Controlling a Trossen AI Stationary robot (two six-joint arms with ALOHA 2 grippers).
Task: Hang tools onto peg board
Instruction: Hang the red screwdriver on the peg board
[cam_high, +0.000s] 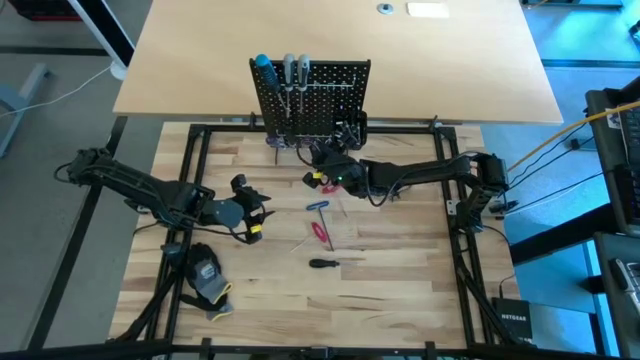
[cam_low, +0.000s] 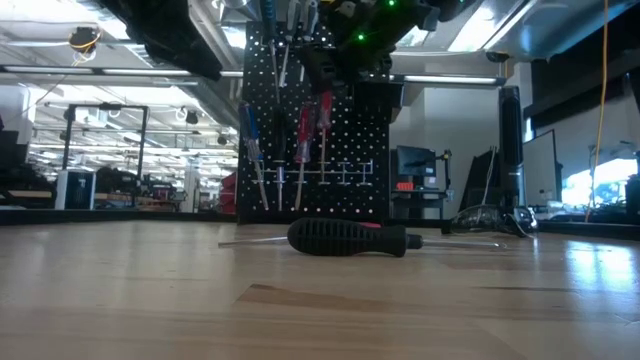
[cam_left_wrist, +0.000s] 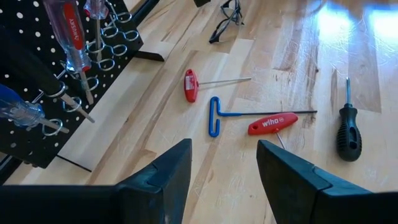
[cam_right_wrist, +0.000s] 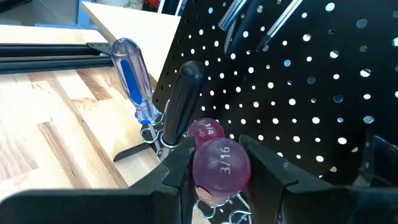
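Red translucent plastic fills the right gripper (cam_right_wrist: 217, 163): its two fingers close on the rounded cap of a red-handled screwdriver (cam_right_wrist: 222, 167) marked 3/16, at the foot of the peg board (cam_high: 312, 95). A second red handle marked 1/4 (cam_right_wrist: 204, 132) sits just behind it in the wire rings, and a blue-handled screwdriver (cam_right_wrist: 132, 79) and a black-handled one (cam_right_wrist: 181, 102) stand in rings beside them. In the high view this gripper (cam_high: 322, 178) lies at about 12 o'clock from the table's middle, just in front of the board.

The left gripper (cam_high: 255, 212) hovers at about 9 o'clock, its fingers (cam_left_wrist: 163, 180) part open with nothing between them.

The butcher-block table (cam_high: 400, 280) is pale wood in a black frame; a tan board lies behind the peg board. The low view looks level across it into a lit workshop with shelves and monitors.

Loose tools lie near the centre. A blue T-shaped key (cam_left_wrist: 219, 116) lies flat, its long shaft running toward 6 o'clock in the high view. A red Wiha T-handle key (cam_left_wrist: 272, 123) lies just beside it, its axis slanted. A small red T-handle key (cam_left_wrist: 190, 85) lies near the right gripper. A black-handled screwdriver (cam_high: 323, 263) lies at about 6 o'clock, its long axis running 9 to 3. A black-and-yellow glove (cam_high: 207, 278) rests at 8 o'clock.
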